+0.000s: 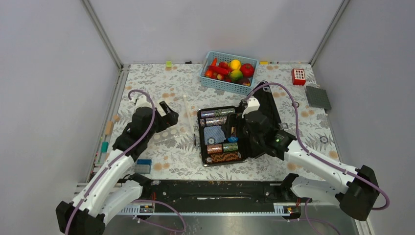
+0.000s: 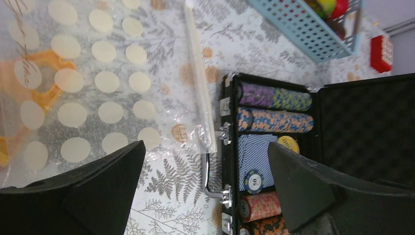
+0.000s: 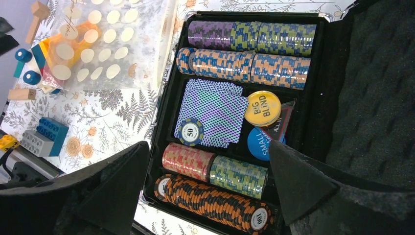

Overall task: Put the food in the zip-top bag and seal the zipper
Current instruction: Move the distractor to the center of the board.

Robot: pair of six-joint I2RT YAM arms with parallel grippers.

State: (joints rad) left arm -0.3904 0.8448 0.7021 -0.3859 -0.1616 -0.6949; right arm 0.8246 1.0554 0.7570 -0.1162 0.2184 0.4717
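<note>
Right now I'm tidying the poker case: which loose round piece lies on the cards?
The chip marked 50: it lies on the blue patterned cards, while the yellow button and blue button sit beside them.

Glossy toy food (image 1: 235, 68) lies in the light-blue slotted plastic basket (image 1: 222, 84) at the counter's (image 1: 156, 83) back. Before it sits an open black chip case (image 3: 372, 98), with a clear dotted plastic bag (image 2: 98, 88) just left of it.

Left pincer (image 2: 205, 188) spread wide, right pincer (image 3: 208, 191) spread wide, arms outstretched

Even, bright overhead light; soft shadows; wrist views sharp, near fingers (image 2: 88, 196) blurred.
</note>
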